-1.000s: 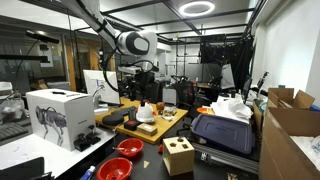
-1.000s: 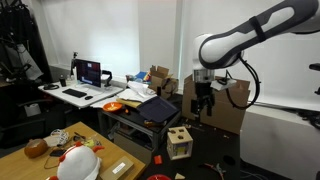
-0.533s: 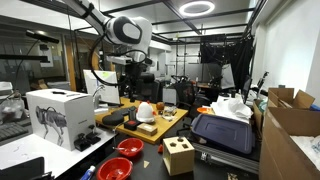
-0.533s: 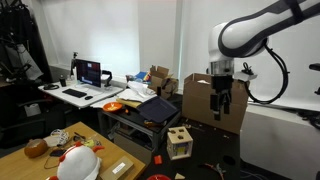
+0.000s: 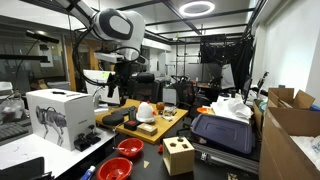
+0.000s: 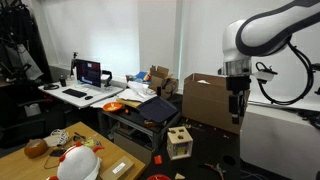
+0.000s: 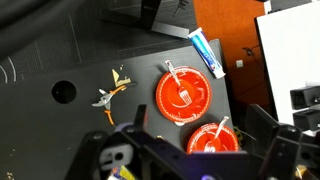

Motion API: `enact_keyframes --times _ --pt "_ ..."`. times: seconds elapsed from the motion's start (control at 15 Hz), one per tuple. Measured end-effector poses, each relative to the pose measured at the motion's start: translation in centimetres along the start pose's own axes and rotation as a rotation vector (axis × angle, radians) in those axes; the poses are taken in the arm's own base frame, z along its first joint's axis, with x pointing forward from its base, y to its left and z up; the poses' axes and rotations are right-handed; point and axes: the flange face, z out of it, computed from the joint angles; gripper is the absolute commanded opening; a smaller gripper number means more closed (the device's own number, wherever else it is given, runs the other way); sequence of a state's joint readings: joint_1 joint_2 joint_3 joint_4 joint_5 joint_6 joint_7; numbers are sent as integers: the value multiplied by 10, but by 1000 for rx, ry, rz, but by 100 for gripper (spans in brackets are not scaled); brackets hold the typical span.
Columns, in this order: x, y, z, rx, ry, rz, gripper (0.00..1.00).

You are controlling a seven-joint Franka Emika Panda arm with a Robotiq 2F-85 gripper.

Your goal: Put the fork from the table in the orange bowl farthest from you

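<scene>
Claw: we see the claw (image 7: 198, 138) spread wide in the wrist view, with nothing between its fingers. In both exterior views (image 5: 117, 82) (image 6: 236, 108) it is too small for us to judge.
Why it hangs so: we judge the arm is held high and clear of the clutter. The claw points down at a slight tilt, so the wrist camera takes in both bowls at once.
Fork: a white fork (image 7: 183, 96) lies inside the far bowl (image 7: 168, 108), tines toward the middle. A pale handle seems to reach up to the far rim, but we cannot be sure of that.
Why it lies there: we take this to be the bowl the task means, so the placing looks done.
Near bowl: the near bowl (image 7: 222, 146) sits just beside the far one, partly hidden by the claw. A pale sliver rests at its rim, and we cannot tell what it is.
Fork to claw: the fork is well below the claw, a little left and farther out.
Ground: both bowls stand on a dark table top (image 7: 60, 60).
Tube: a tube (image 7: 205, 52) lies beyond the far bowl, to its right.
</scene>
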State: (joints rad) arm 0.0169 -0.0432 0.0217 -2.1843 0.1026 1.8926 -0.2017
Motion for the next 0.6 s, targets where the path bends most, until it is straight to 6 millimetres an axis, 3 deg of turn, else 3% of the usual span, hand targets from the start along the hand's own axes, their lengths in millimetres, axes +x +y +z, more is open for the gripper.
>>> enact_keyframes --times 0.27,0.6 --pt "-13 4 3 5 -5 -1 100" --pt "-16 5 4 6 -7 1 100"
